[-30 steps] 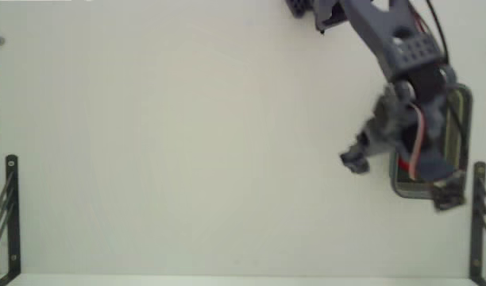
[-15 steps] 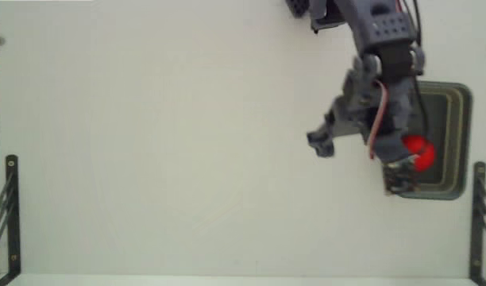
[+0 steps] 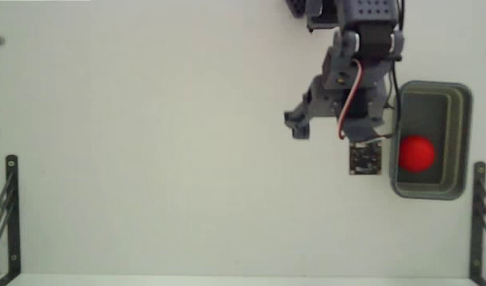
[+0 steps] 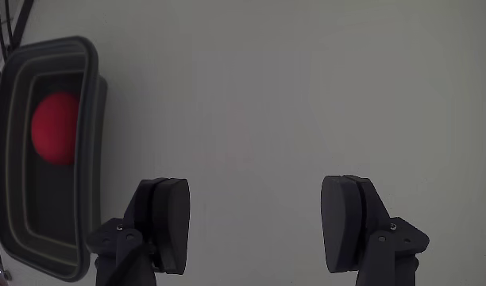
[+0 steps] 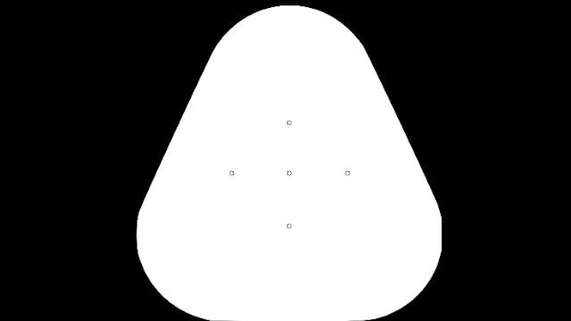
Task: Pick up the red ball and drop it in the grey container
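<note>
The red ball (image 3: 417, 153) lies inside the grey container (image 3: 459, 92) at the right side of the table in the fixed view. My gripper (image 3: 332, 141) hangs just left of the container, over bare table. The wrist view shows the gripper (image 4: 259, 191) open, its two dark fingers (image 4: 167, 222) wide apart with only table surface between them. There the grey container (image 4: 86, 57) stands at the left edge, beside the left finger, with the red ball (image 4: 55, 127) in its hollow.
The white table (image 3: 163, 143) spreads to the left and below the arm. Black metal brackets stand at its lower left (image 3: 11, 208) and lower right (image 3: 479, 214) edges. The arm's base is at the top edge, right of centre.
The gripper has swung left, off the container. The ball, half hidden under the gripper before, now lies uncovered in the container.
</note>
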Controlling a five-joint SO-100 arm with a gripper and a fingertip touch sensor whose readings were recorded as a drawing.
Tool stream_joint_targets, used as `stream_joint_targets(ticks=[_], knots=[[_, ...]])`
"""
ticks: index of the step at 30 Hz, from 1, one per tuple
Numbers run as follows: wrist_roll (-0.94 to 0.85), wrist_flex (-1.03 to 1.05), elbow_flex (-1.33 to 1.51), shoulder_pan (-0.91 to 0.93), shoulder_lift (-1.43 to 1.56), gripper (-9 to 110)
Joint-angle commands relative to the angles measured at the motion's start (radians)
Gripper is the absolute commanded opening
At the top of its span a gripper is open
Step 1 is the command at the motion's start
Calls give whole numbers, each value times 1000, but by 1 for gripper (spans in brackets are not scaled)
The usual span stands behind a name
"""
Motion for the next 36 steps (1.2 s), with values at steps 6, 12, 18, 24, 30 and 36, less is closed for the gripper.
stream_joint_targets(ticks=[6, 12, 18, 24, 30, 36], knots=[[3, 2, 56, 43, 106, 110], [3, 2, 73, 56, 123, 110], [3, 2, 74, 57, 124, 110], [3, 2, 74, 57, 124, 110], [3, 2, 74, 57, 124, 110], [3, 2, 74, 57, 124, 110]])
